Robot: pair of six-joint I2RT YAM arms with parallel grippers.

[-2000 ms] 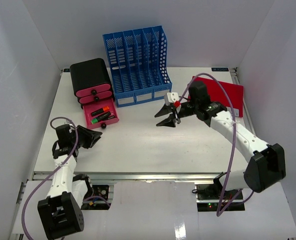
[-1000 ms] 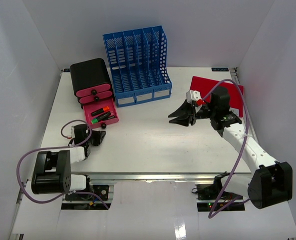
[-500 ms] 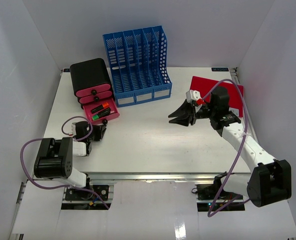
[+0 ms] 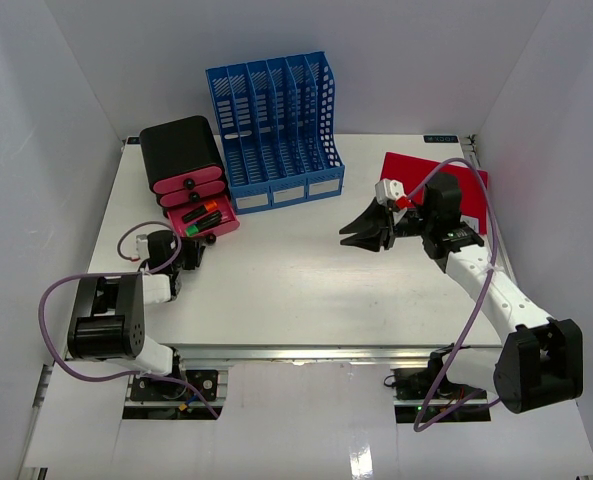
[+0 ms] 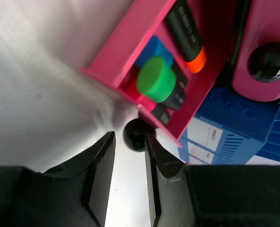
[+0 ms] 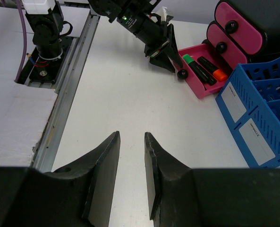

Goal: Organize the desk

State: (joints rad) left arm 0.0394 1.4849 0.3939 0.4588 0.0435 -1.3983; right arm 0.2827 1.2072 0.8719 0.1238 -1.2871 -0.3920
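Black drawer knob [image 5: 136,135], plain from the left wrist, sits between the left pincer's [image 5: 129,138] parted tips; right pincer [image 6: 131,135] gapes narrowly, empty.

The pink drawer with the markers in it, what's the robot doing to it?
The left gripper is at the pink drawer, its jaws a little apart on either side of the drawer's black knob. The drawer sticks partway out of the black organizer, with markers lying inside. The right gripper hangs nearly shut over the desk, holding nothing. A blue file rack and a red folder sit farther back.
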